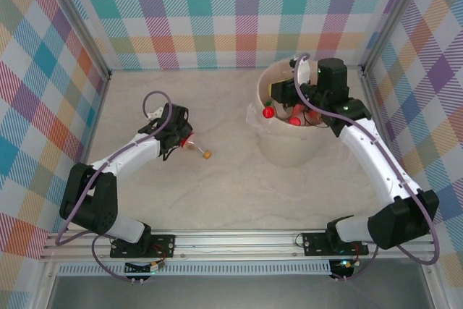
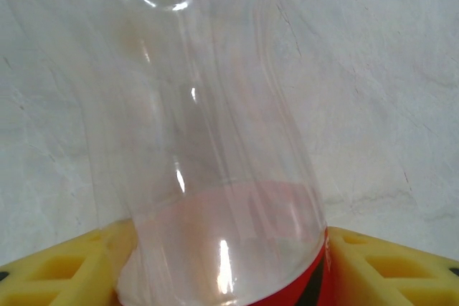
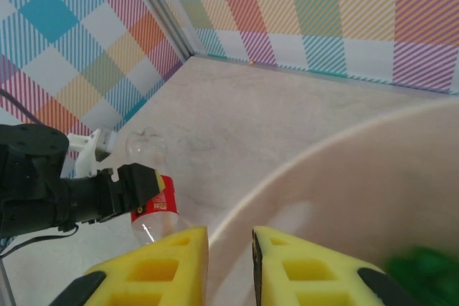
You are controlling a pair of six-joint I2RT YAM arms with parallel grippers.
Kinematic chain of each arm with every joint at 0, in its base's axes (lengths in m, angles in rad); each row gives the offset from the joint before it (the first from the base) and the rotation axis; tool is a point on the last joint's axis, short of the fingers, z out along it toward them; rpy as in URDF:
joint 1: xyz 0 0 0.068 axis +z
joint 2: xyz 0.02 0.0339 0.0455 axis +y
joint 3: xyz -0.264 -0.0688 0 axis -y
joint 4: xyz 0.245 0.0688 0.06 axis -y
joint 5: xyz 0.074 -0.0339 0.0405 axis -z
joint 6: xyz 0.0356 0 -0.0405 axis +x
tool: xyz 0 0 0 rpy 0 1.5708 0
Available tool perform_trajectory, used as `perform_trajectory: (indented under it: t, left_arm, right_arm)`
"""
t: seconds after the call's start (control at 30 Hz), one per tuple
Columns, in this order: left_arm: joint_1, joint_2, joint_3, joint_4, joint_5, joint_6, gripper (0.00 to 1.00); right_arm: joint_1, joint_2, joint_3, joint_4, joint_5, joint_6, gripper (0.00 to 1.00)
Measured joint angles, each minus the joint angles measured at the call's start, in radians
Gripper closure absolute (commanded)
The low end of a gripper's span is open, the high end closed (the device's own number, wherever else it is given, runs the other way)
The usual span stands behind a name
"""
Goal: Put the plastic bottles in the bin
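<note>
A clear plastic bottle with a red label and an orange cap is held above the table left of centre. My left gripper is shut on its labelled body. In the left wrist view the bottle fills the gap between the yellow pads. The cream-white bin stands at the right and holds red-capped bottles. My right gripper hovers over the bin's left rim, part open with nothing between its pads. From the right wrist I see that gripper, the bin rim, a green bottle inside, and the held bottle.
Checkered walls with metal posts close in the table on the left, back and right. Bare marbled tabletop lies between the two arms and in front of the bin.
</note>
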Motion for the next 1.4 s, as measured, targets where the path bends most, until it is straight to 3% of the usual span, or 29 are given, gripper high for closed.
perform_trajectory:
  t: [0.1, 0.3, 0.4, 0.67, 0.9, 1.17, 1.4]
  left_arm:
    - [0.000, -0.002, 0.000, -0.005, -0.003, 0.009, 0.39]
    - [0.000, -0.002, 0.002, -0.016, -0.001, 0.036, 0.39]
    - [0.000, -0.004, 0.009, -0.026, -0.001, 0.050, 0.39]
    - [0.000, -0.036, 0.016, -0.026, -0.002, 0.055, 0.39]
    - [-0.002, -0.042, 0.055, -0.041, -0.005, 0.075, 0.39]
    - [-0.008, -0.108, 0.114, -0.060, -0.006, 0.097, 0.39]
    - [-0.009, -0.142, 0.114, -0.079, -0.021, 0.100, 0.39]
  right_arm:
    - [0.006, 0.035, 0.058, -0.064, 0.012, 0.008, 0.72]
    - [0.006, 0.069, 0.175, -0.214, 0.089, 0.018, 0.52]
    - [0.000, 0.069, 0.259, -0.291, 0.132, 0.016, 0.48]
    - [0.016, 0.012, 0.377, -0.438, 0.173, -0.002, 0.48]
    - [0.198, -0.022, 0.393, -0.571, 0.230, -0.082, 0.51]
    - [0.254, -0.028, 0.307, -0.569, 0.300, -0.137, 0.52]
    - [0.261, -0.053, 0.180, -0.409, 0.393, -0.185, 0.52]
